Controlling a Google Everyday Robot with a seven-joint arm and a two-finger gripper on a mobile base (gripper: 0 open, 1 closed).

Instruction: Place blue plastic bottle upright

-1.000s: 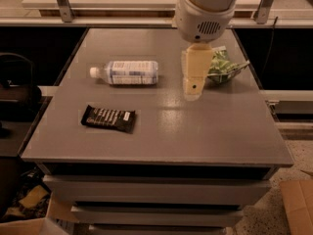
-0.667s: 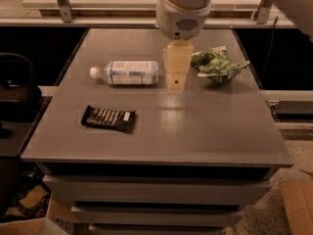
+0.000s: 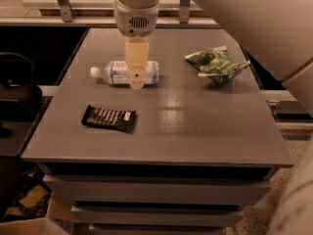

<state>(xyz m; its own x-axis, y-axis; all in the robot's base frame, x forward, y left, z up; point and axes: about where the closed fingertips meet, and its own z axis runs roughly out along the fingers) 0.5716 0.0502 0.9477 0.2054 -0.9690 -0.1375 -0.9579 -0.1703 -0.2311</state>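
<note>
- the blue plastic bottle (image 3: 113,72) is seen lying on its side on the far left part of the grey table (image 3: 195,126), with its white cap (image 3: 94,72) pointed toward the left edge and its base toward the middle. it is not yet upright, so the task is judged to be at its opening step.
- the gripper (image 3: 137,81) is hung down from the arm (image 3: 137,9) at a slight tilt. in the camera view it is laid across the middle of the bottle's body, over the label. this placement is judged to be chosen so that the bottle can be taken round its widest, steadiest part.
- the gripper is seen edge-on as one cream piece, so it cannot be told whether it is apart, together or clamped on the bottle. contact with the bottle cannot be told either.
- a black snack bar wrapper (image 3: 108,118) is laid flat nearer the front edge, apart from the bottle, and a green and white snack bag (image 3: 215,62) is set well apart on the right. neither is judged to be in the way of a lift.
- bare table is left between bottle and bag, where the bottle could be stood on its base.
- a risk is judged: a round, light bottle may be rolled away if pressed off centre, and it must be turned onto its base before release.
</note>
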